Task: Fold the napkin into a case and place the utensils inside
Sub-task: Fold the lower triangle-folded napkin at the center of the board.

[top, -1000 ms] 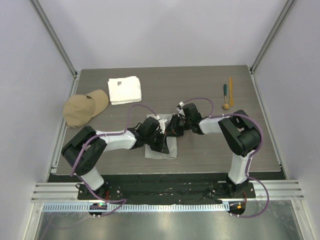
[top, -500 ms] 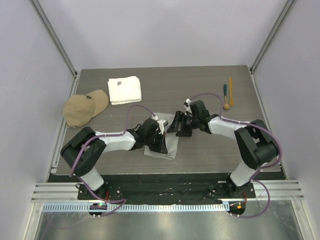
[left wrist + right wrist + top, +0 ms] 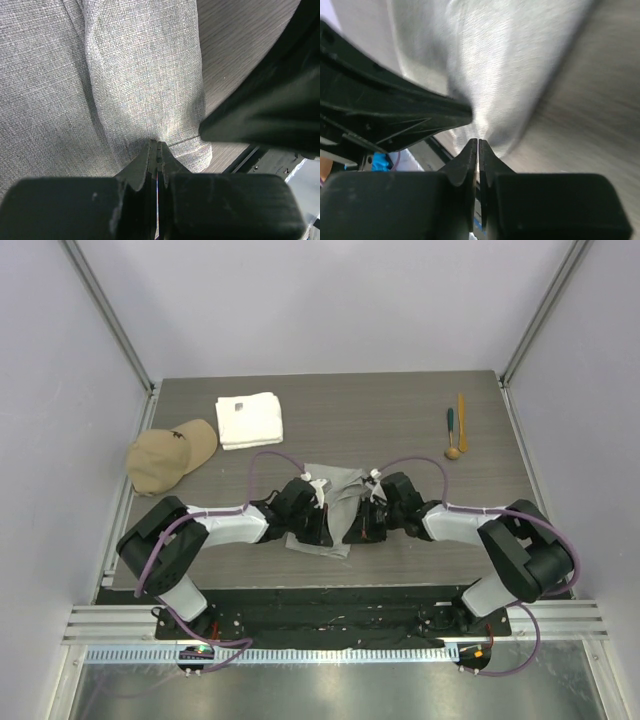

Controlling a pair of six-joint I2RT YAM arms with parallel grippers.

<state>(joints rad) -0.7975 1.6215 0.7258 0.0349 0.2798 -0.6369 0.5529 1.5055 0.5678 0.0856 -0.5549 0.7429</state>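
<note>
The napkin lies near the middle of the table, towards the near edge. It is a rumpled grey cloth, with one part flat on the wood and a looser flap spread out behind it towards the far side. It is folded over on itself, but no tidy pocket shows, and the utensils lie outside it. Both grippers meet at the cloth. The left gripper comes in from the left, and in its wrist view its tips are clamped tight together on the hemmed edge of a folded layer. The right gripper comes in from the right, just beside the left one. Its wrist view is blurred, but the tips are drawn together right at the cloth, and they seem to pinch a raised fold. Each wrist view also shows the other gripper's dark body crossing close by. The utensils lie together at the far right of the table, well apart from the napkin. They are a teal-handled piece, an orange-yellow stick just to its right, and a round tan wooden bowl at the near end of the group. A folded white towel sits at the far left, and a tan cap rests in front of it by the left edge.
</note>
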